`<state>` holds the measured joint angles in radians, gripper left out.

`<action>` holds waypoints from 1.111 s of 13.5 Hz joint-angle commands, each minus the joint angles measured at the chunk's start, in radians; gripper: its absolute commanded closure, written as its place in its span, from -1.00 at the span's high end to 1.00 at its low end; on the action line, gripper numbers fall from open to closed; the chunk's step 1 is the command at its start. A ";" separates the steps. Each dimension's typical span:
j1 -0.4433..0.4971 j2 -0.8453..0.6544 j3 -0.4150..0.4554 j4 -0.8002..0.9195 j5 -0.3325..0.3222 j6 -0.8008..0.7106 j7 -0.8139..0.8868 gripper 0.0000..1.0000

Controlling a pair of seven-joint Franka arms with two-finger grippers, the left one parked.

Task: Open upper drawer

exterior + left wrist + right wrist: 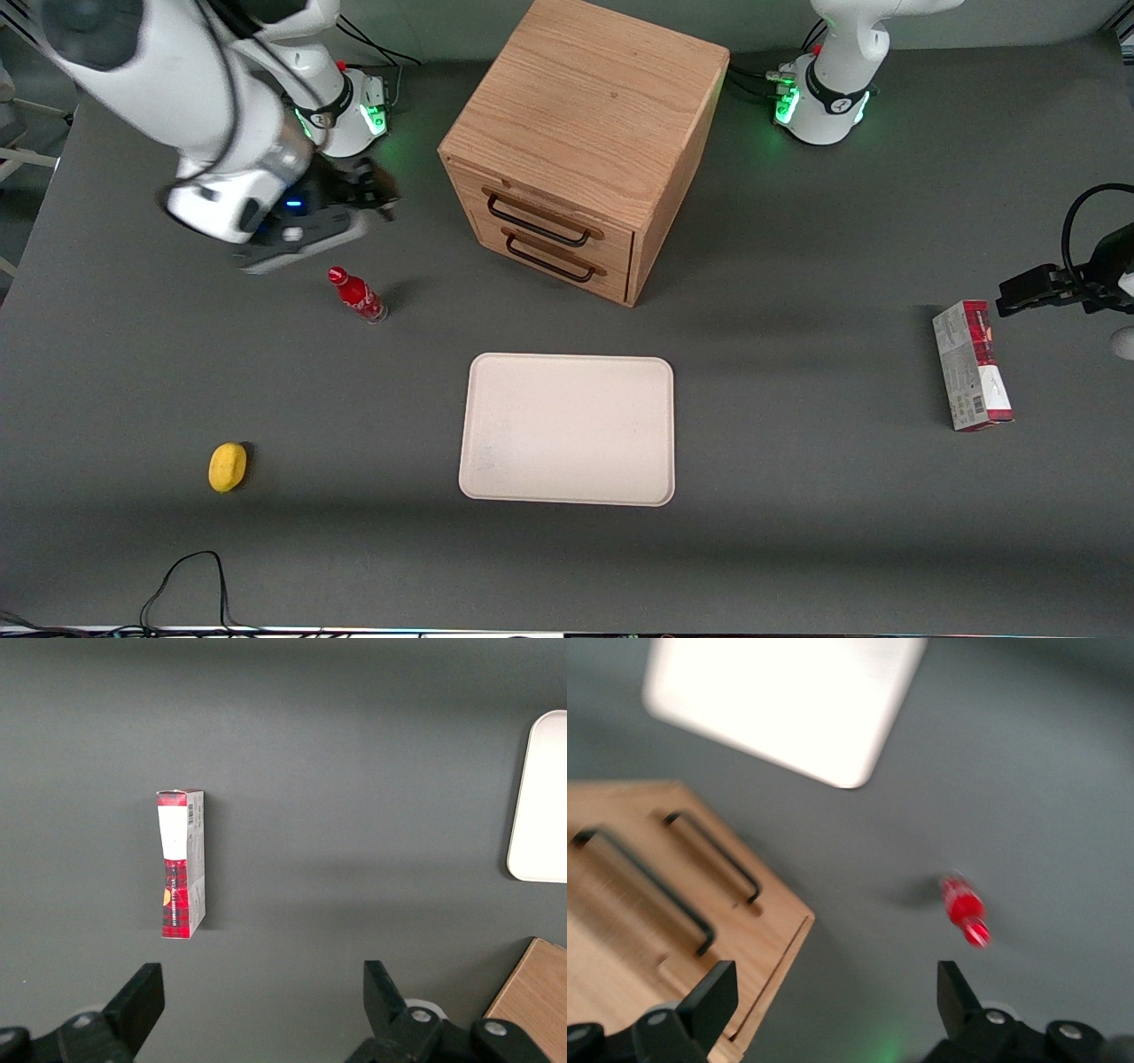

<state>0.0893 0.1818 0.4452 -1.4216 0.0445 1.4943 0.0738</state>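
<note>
Both claw (833,1005) fingers spread, above table beside shut upper drawer (554,213)

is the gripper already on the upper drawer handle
No, the open gripper hangs above the table beside the cabinet, clear of the shut upper drawer.

A robotics lab is on show here, not a home or a shop. A wide desk (797,549) covered in plain dark grey matting is seen, and two white robot arm bases (819,97) with green status lights are bolted along its edge, black cables trailing from them. Unrelated test props are scattered well apart: a light-oak cabinet (585,133), a pale tray (567,430), a small red bottle (357,295), a yellow lemon-like object (228,467) and a red-and-white carton (972,365). The gripper (368,190) is held above the desk beside the cabinet, jaws spread.
</note>
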 commanded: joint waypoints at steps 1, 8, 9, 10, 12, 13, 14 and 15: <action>-0.005 0.094 0.117 0.092 0.003 -0.019 -0.193 1.00; 0.000 0.295 0.308 0.073 0.006 0.027 -0.383 1.00; -0.002 0.315 0.306 0.066 0.000 0.034 -0.431 1.00; -0.003 0.326 0.302 0.052 -0.003 0.053 -0.468 1.00; -0.006 0.344 0.296 0.021 -0.006 0.112 -0.508 1.00; -0.006 0.361 0.296 0.017 -0.029 0.130 -0.508 1.00; -0.005 0.379 0.296 0.017 -0.063 0.141 -0.508 1.00; -0.005 0.393 0.296 0.017 -0.081 0.149 -0.508 1.00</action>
<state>0.0863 0.5568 0.7362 -1.4016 0.0016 1.6192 -0.4103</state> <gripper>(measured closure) 0.000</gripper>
